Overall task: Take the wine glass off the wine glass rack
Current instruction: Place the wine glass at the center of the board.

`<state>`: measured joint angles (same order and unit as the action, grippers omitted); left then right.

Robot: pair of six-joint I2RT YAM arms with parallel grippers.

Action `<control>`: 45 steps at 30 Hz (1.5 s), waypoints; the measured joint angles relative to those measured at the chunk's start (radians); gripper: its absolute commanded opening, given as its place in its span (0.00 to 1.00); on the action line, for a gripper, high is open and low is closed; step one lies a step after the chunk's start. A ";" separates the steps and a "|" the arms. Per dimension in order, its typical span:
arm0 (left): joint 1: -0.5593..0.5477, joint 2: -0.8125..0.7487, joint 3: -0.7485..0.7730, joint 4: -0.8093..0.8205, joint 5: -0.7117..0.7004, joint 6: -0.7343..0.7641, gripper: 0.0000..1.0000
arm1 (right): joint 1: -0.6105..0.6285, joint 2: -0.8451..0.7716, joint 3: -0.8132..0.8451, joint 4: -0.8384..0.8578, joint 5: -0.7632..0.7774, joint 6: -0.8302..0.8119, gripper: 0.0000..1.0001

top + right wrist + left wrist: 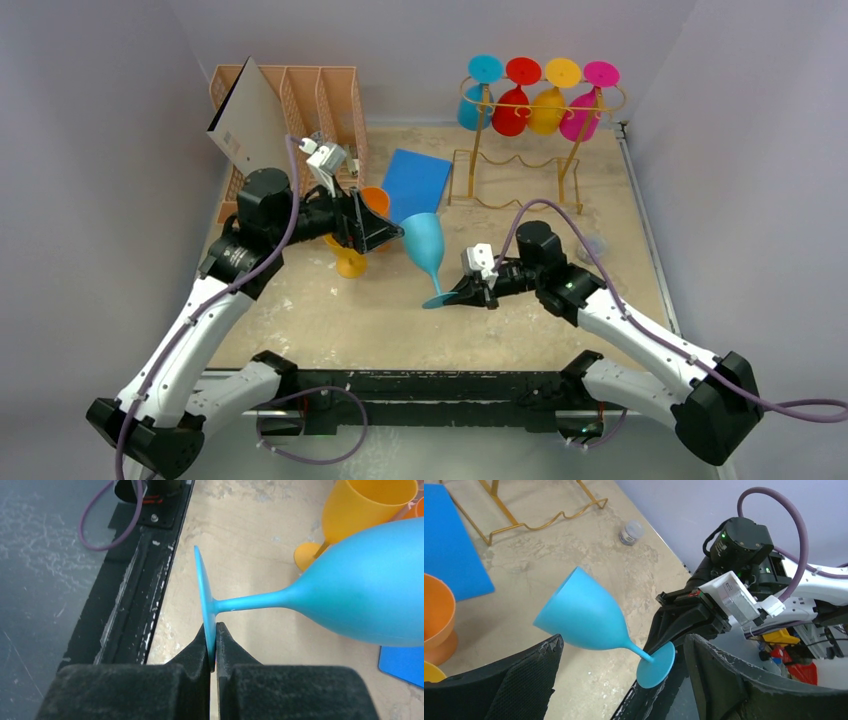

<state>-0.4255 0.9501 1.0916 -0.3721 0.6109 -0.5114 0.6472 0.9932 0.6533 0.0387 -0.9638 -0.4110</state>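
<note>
Tightly, right gripper (pixel 215 630) on wine glass (pixel 370 595)

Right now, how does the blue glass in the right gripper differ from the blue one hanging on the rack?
The held blue glass lies tilted on its side, foot rim pinched by the right gripper; the racked blue glass hangs upside down from the gold rack rail. The held one is nearer the arms; the racked one is at the back, leftmost of four. Both are blue stemmed glasses.
</note>
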 measured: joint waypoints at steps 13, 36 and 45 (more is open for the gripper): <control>0.008 0.117 0.087 -0.046 0.150 0.028 0.89 | 0.000 -0.025 -0.001 -0.021 -0.031 -0.176 0.00; 0.071 0.304 0.216 -0.080 0.603 0.063 0.62 | 0.000 -0.084 0.020 -0.110 -0.212 -0.303 0.00; 0.071 0.313 0.216 -0.121 0.655 0.104 0.50 | 0.000 -0.086 0.032 -0.100 -0.210 -0.303 0.00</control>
<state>-0.3546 1.2629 1.3071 -0.4931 1.2655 -0.4076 0.6472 0.9073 0.6849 -0.0616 -1.1736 -0.7139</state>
